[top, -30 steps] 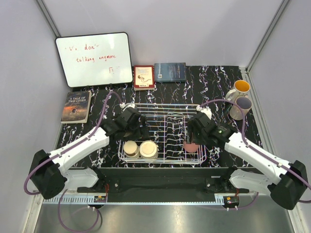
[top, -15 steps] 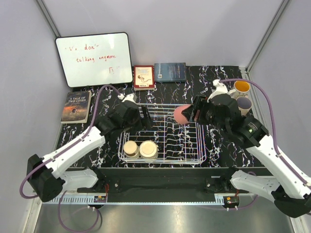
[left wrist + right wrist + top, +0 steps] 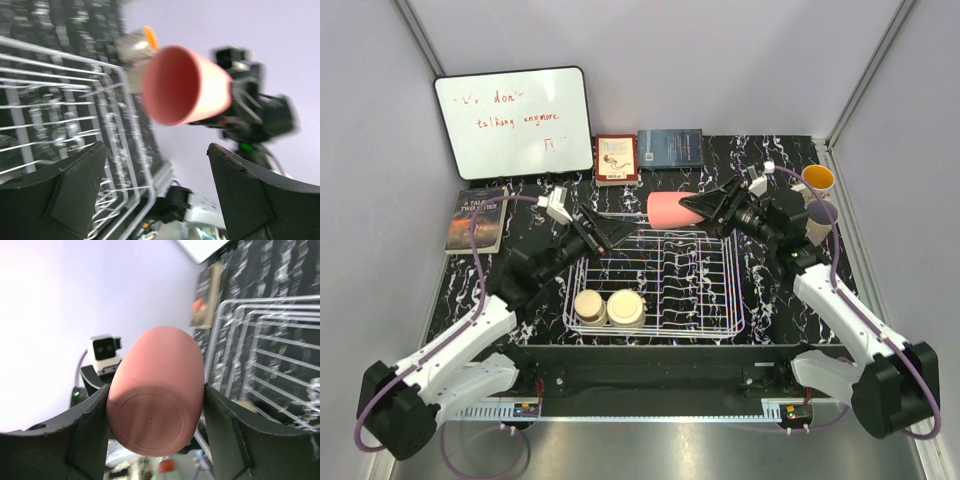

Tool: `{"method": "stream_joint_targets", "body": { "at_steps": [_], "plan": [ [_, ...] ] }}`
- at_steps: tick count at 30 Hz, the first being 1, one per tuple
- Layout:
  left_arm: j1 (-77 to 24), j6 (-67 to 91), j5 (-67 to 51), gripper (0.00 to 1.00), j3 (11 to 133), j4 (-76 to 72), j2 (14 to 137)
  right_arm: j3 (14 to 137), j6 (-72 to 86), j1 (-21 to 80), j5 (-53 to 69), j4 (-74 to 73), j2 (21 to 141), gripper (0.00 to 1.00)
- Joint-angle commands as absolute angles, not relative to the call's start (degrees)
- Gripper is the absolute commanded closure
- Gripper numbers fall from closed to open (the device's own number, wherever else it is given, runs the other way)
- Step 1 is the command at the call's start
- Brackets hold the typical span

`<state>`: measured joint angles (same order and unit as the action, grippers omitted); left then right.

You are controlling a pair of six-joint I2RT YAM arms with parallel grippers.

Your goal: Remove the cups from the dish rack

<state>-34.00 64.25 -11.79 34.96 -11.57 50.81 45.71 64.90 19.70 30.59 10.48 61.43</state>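
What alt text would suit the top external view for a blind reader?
The right gripper holds a pink tumbler sideways, raised near the far edge of the white dish rack, its mouth toward the open, empty left gripper. Two cream cups sit in the rack's near left corner.

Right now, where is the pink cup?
In the top view, the pink cup is held sideways in the right gripper, up in the air over the dish rack's far edge.
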Motion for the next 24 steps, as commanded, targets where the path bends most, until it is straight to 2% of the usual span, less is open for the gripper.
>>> {"method": "stream_joint_targets", "body": {
  "at_steps": [1,9,18,22,23,24],
  "plan": [
    [-34.10,67.41,-20.48,0.14,36.03,-29.88,52.73,44.56,77.62,19.60,41.39,33.23,63.02,1.00],
    [-34.45,63.98,-21.44,0.15,42.88,-28.39,56.51,44.82,74.27,20.48,42.71,27.95,61.96,1.00],
    [-39.45,64.16,-22.85,0.17,47.46,-32.95,64.07,46.84,70.84,25.66,43.24,25.49,63.63,1.00],
    [-41.39,64.86,-23.20,0.27,47.55,-35.42,66.09,46.23,70.66,26.63,42.98,26.10,63.28,1.00],
    [-41.57,65.21,-23.03,0.40,47.29,-36.12,66.35,46.06,70.49,26.72,42.80,26.02,63.11,1.00],
    [-41.83,65.39,-23.03,0.46,46.94,-36.47,66.53,45.97,70.49,26.54,42.72,26.02,62.76,1.00]
  ]
}}
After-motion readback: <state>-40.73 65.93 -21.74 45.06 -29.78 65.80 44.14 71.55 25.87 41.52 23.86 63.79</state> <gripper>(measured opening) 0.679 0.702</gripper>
